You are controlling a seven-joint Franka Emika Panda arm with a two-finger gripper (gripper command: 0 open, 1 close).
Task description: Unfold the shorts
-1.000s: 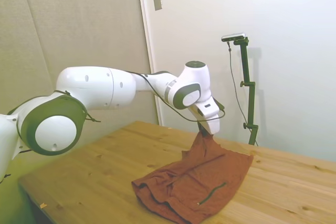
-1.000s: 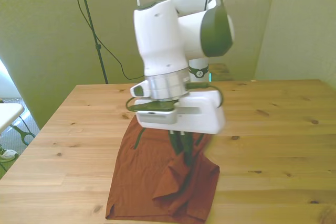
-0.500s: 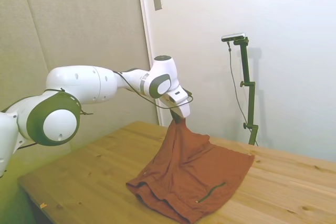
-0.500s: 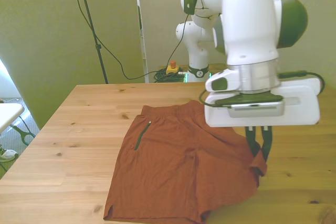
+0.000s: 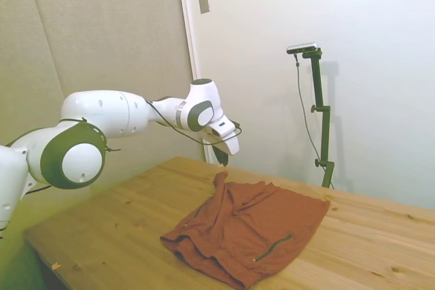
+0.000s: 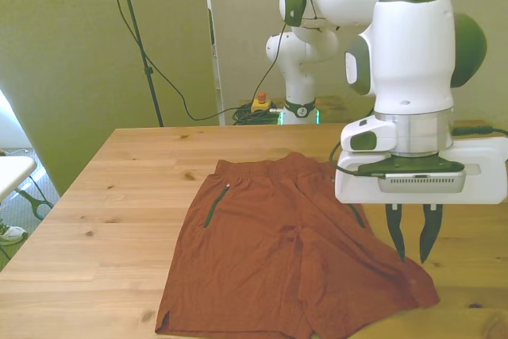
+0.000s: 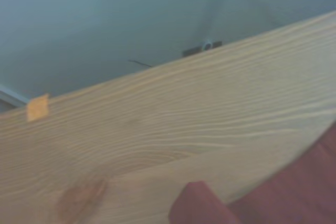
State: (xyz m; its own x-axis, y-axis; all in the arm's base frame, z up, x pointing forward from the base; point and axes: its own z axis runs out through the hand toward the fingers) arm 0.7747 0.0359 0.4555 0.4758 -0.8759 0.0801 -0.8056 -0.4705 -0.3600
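You have the shorts (image 6: 278,252) lying spread on the table (image 6: 119,196), waistband toward the far edge and both legs toward the near edge, in the front view. A dark pocket stripe (image 6: 213,206) runs along the panel on the front view's left, just below the waistband. The leg on the front view's right ends in a corner that lies flat by the near edge. In the side view the cloth is wrinkled, and one corner (image 5: 221,180) on the side nearest the arm stands up in a small peak while the rest lies low.

Your gripper (image 6: 412,244) hangs above that right-hand leg, clear of the cloth. Its two dark fingers (image 6: 394,236) point down with a narrow gap between them, and nothing sits in the gap. In the side view it is above and just beyond the raised corner, not touching it.

The wrist view shows bare wood grain with a patch of the shorts (image 7: 315,182) at one corner and a small orange tag (image 7: 38,107) at the table's edge.
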